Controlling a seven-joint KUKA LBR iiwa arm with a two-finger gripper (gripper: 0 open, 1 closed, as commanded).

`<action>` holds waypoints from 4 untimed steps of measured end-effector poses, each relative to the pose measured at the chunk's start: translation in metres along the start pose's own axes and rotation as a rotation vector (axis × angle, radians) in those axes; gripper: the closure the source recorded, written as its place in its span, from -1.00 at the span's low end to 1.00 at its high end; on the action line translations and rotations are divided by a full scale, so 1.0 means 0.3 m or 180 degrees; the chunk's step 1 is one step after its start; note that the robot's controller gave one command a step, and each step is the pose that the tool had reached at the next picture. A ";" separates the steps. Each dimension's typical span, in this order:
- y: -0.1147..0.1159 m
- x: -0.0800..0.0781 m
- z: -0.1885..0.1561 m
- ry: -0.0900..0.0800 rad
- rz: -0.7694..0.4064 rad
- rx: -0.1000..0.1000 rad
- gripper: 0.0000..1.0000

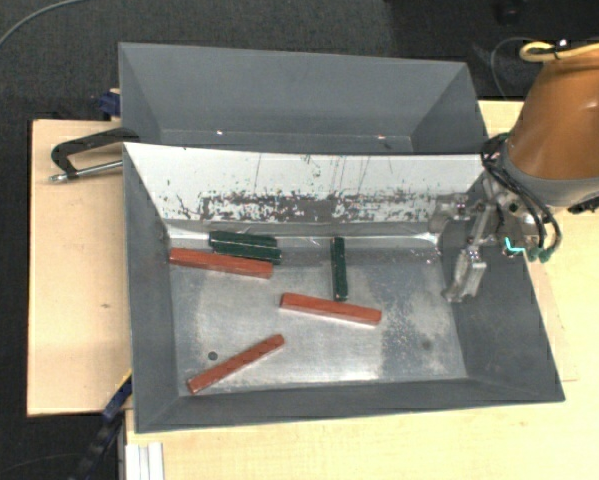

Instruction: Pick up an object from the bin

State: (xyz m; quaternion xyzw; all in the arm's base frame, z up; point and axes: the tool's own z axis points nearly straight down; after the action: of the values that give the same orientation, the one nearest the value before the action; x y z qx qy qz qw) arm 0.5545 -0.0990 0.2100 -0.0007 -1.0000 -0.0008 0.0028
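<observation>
Bars are lying over the bin floor [419, 348]: a left red-brown bar [219, 261] touching a green bar [244, 244], a front red-brown bar [235, 363], then a middle red-brown bar [329, 309] beside a green stick [338, 268]. They are looking stiff, light and smooth, probably best pinched across the narrow width at mid-length. Rightmost, the jaws are hanging by the right wall, apart from every bar, and I cannot tell whether they are wide or narrow.

Back left in the bin [499, 368], a red bar [219, 262] touches a green bar [244, 244] behind it. A second green bar [338, 268] ends just beside a middle red bar [330, 310]; a third red bar [235, 363] lies front left. A cable [49, 8] crosses the floor [279, 8].
</observation>
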 end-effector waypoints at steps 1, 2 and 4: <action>0.072 0.073 0.481 0.0005 -0.0022 -0.0004 -1.00; 0.277 0.124 0.467 -0.0011 0.1140 -0.0010 -1.00; 0.363 0.074 0.460 -0.0040 -0.0903 0.0006 -1.00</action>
State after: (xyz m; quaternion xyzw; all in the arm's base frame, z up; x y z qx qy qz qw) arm 0.5316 0.0101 0.0723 0.1406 -0.9901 -0.0002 -0.0035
